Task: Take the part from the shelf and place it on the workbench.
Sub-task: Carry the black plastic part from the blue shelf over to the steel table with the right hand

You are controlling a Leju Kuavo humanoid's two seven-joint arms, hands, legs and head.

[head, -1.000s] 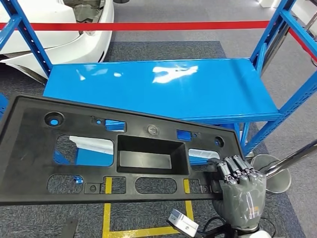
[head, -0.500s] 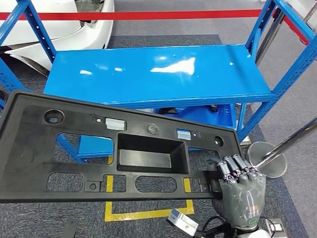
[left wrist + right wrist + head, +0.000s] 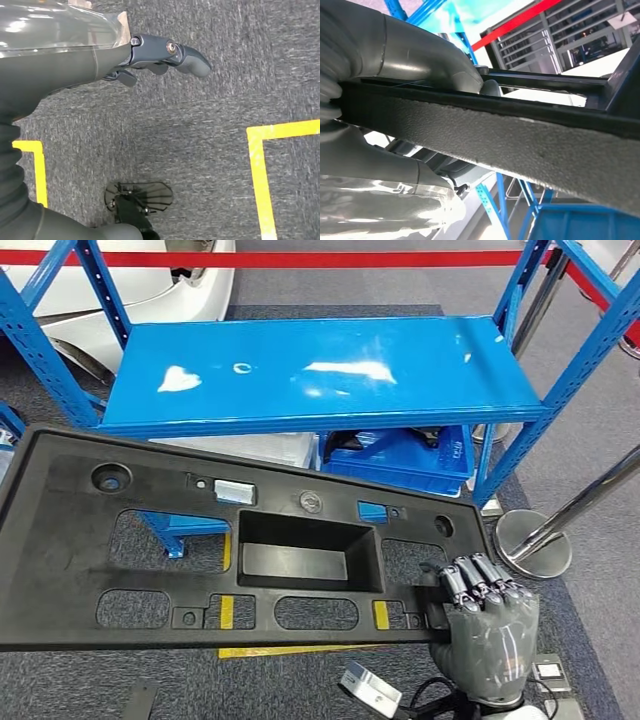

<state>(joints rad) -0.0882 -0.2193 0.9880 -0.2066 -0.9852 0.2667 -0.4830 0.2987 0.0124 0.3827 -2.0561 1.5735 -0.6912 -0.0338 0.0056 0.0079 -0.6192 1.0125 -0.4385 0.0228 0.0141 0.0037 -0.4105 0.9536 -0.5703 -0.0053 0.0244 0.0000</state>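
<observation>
The part (image 3: 60,540) is a long black plastic panel with several cut-outs, held flat across the lower half of the head view, in front of the blue shelf (image 3: 324,370). My right hand (image 3: 490,635) grips its near right corner, fingers curled over the top edge. In the right wrist view the panel's rough black edge (image 3: 546,150) runs across between the fingers (image 3: 414,60). The panel's left end runs out of the head view. My left hand (image 3: 162,52) hangs over the grey carpet, fingers apart, holding nothing.
The shelf's top board is bare, with a blue bin (image 3: 407,455) under it. A stanchion base (image 3: 532,545) and slanted pole stand at the right. A red barrier band (image 3: 302,258) and a white car (image 3: 151,290) lie behind. Yellow floor tape (image 3: 302,650) marks the carpet.
The whole view has shifted: the shelf sits higher in the picture and the blue bin beneath it has come into sight. The panel and my right hand's grip look unchanged.
</observation>
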